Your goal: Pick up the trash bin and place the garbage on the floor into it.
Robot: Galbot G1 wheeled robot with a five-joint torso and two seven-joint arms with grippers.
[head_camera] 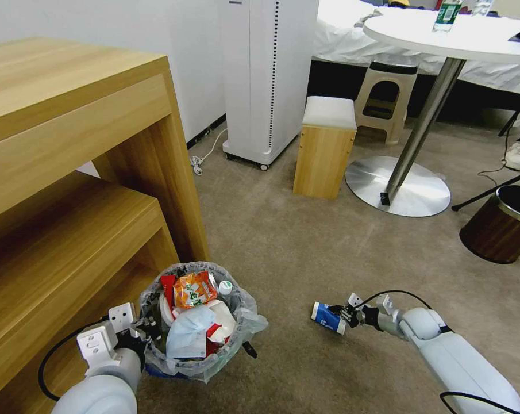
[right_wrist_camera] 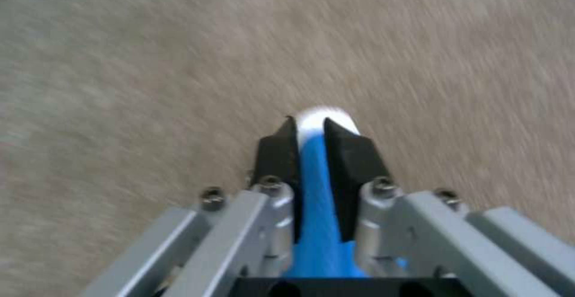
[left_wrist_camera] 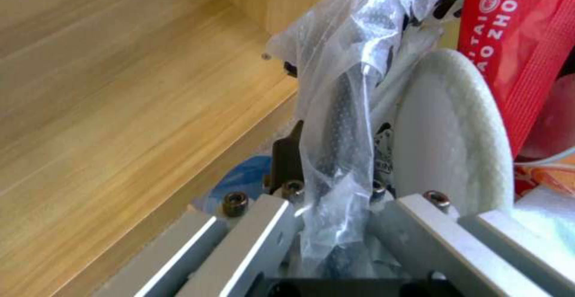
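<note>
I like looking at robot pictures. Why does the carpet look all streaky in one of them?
In the right wrist view the floor is smeared into streaks, while the right gripper, shut on the blue-white cup, looks sharper. The head view shows the carpet unsmeared.

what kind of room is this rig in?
Probably a hotel-style bedroom: a white-sheeted bed against the back wall, a round white table on a steel pedestal, and tan short-pile carpet with a light wooden desk to the robot's left.

Trash bin (head_camera: 197,351): bag-lined, upright on the floor (head_camera: 305,247), packed with litter, rim clamped in left end effector (head_camera: 146,332). Blue-white cup (head_camera: 328,317): pinched sideways in right end effector (head_camera: 347,315).
</note>
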